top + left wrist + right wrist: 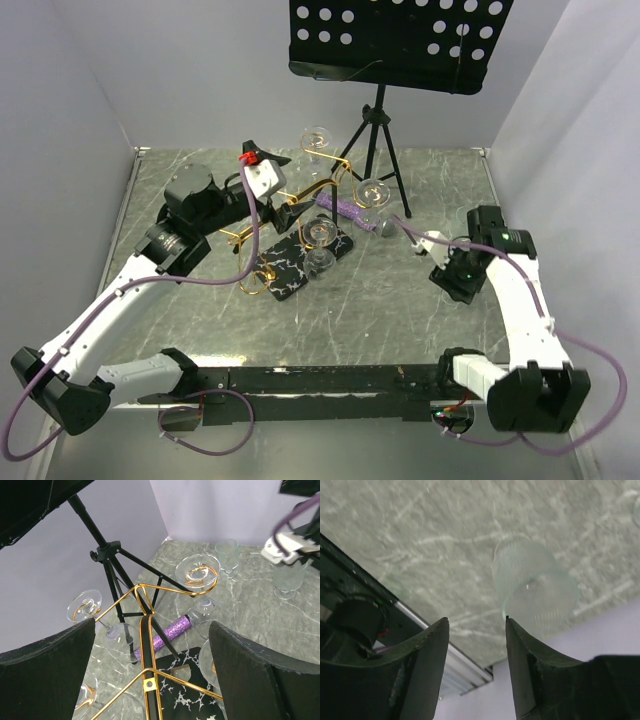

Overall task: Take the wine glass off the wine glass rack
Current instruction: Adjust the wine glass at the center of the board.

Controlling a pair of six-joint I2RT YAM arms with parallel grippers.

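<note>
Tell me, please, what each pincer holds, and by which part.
Nothing: left pincer open beside the gold metal wine glass rack; right pincer empty too.

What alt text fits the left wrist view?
The open black left gripper frames a gold metal wine glass rack whose curled arms hold clear wine glasses. Behind: a black tripod, and a purple glittery tube lying on the grey marbled table.

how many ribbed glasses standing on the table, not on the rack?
2. The far ribbed glass stands near the wall. The near ribbed glass stands at the right edge of the left wrist view. More may be hidden behind the arms.
</note>
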